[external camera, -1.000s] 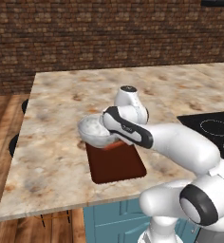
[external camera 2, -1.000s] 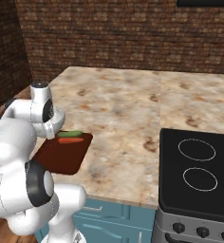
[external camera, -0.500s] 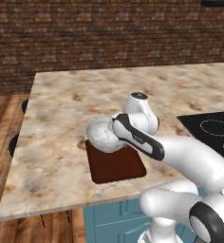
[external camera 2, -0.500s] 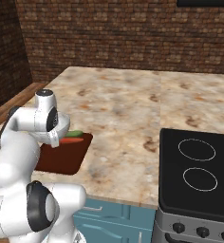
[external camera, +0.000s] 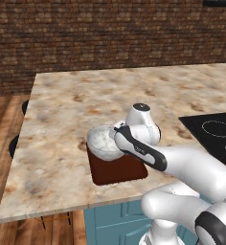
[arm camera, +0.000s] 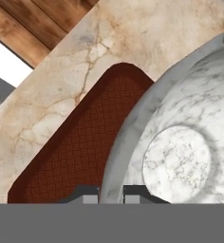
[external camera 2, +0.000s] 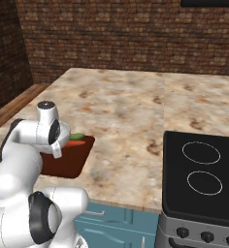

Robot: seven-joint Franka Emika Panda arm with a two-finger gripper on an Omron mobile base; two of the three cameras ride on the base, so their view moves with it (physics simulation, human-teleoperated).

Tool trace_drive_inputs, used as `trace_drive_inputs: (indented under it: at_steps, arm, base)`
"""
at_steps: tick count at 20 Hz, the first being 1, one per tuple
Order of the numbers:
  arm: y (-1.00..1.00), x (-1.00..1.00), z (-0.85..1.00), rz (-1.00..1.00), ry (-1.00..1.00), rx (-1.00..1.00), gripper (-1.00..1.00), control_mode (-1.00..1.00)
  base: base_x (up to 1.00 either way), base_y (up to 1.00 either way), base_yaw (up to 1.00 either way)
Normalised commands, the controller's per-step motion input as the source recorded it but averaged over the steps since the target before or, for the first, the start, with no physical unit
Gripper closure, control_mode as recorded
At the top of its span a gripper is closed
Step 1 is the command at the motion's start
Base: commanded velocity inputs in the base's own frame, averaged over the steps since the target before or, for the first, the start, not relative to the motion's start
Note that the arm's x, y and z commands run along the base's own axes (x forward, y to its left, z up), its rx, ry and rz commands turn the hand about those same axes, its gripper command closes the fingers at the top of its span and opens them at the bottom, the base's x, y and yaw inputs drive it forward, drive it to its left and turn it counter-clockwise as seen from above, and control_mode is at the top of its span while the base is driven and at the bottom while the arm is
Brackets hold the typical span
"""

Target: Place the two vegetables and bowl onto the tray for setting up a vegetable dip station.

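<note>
My gripper (arm camera: 110, 195) is shut on the near rim of the silvery-grey bowl (arm camera: 180, 142), one fingertip (arm camera: 85, 194) outside the wall and the other inside. The bowl (external camera: 103, 141) is tilted and sits over the far left end of the dark reddish-brown tray (external camera: 118, 171), which lies near the counter's front edge. I cannot tell whether the bowl touches the tray (arm camera: 71, 156). In the right base view the green cucumber (external camera 2: 77, 137) and the orange carrot (external camera 2: 77, 143) lie side by side on the tray's (external camera 2: 70, 162) far end, partly hidden by my arm.
A black cooktop (external camera: 215, 136) is set into the marble counter (external camera: 62, 110) to the right of the tray. The counter's left edge drops to a wooden floor (arm camera: 47, 21). A brick wall (external camera: 110, 33) stands behind the counter.
The arm has swung right and toward the front with the bowl in the gripper, carrying it a little farther over the tray's far end.
</note>
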Motion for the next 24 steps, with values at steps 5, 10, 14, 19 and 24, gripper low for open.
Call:
trace_drive_inputs:
  at_steps: [5, 10, 14, 19, 24]
  arm:
    - [-0.04, -0.01, -0.25, 0.0, -0.02, 0.0, 1.0, -1.0]
    - [-0.11, 0.0, -0.21, 0.0, -0.01, 0.0, 1.0, -1.0]
    - [-0.17, 0.0, -0.18, 0.0, 0.0, 0.0, 1.0, -1.0]
    - [-0.27, 0.0, -0.18, 0.0, 0.0, 0.0, 1.0, -1.0]
    - [-0.2, -0.02, -0.17, 0.0, 0.0, 0.0, 1.0, -1.0]
  base:
    - [0.0, 0.0, 0.0]
    - [0.0, 0.0, 0.0]
    - [0.0, 0.0, 0.0]
    - [0.0, 0.0, 0.0]
    - [0.0, 0.0, 0.0]
